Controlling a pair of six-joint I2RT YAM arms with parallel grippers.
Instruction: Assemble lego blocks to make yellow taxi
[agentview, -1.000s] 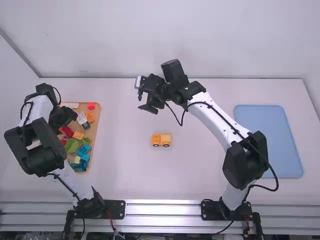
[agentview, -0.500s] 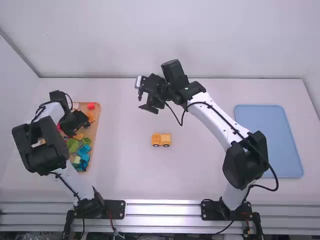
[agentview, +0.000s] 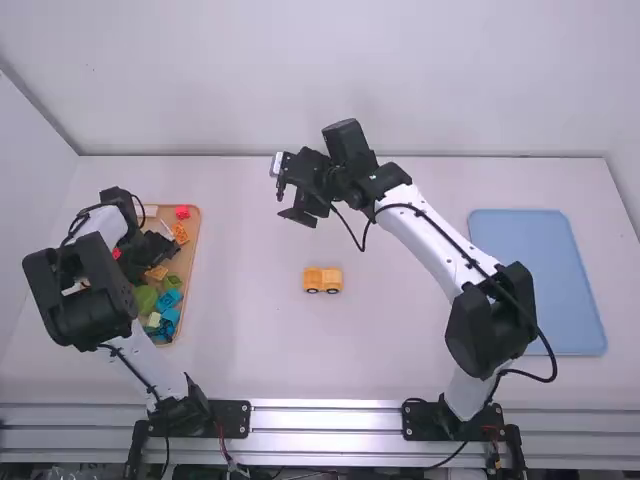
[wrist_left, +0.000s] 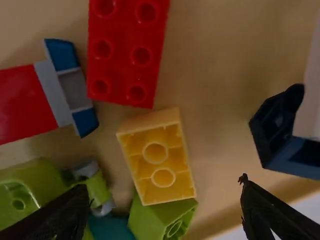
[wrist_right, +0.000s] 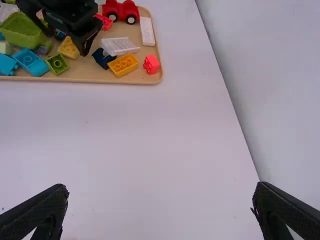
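Taxi looks partly built: wheeled yellow body (agentview: 322, 280) sits mid-bench (agentview: 250, 330). Left tool (wrist_left: 165, 189) open over yellow block (wrist_left: 156, 155) in the left-side tray (wrist_right: 90, 75) (likely next part); right tool (wrist_right: 160, 192) open, empty. Picking up, attaching, probably more pieces left.

White table (agentview: 350, 355) holds tan tray (agentview: 192, 252), blue tray (agentview: 550, 280) — and vehicle (agentview: 322, 279) (yellow).

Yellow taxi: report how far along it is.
Done: a yellow body on wheels stands mid-table. In hand: nothing; the left claw hangs open above a loose yellow block in the tray, the right claw is open too. Remaining: probably adding that block.
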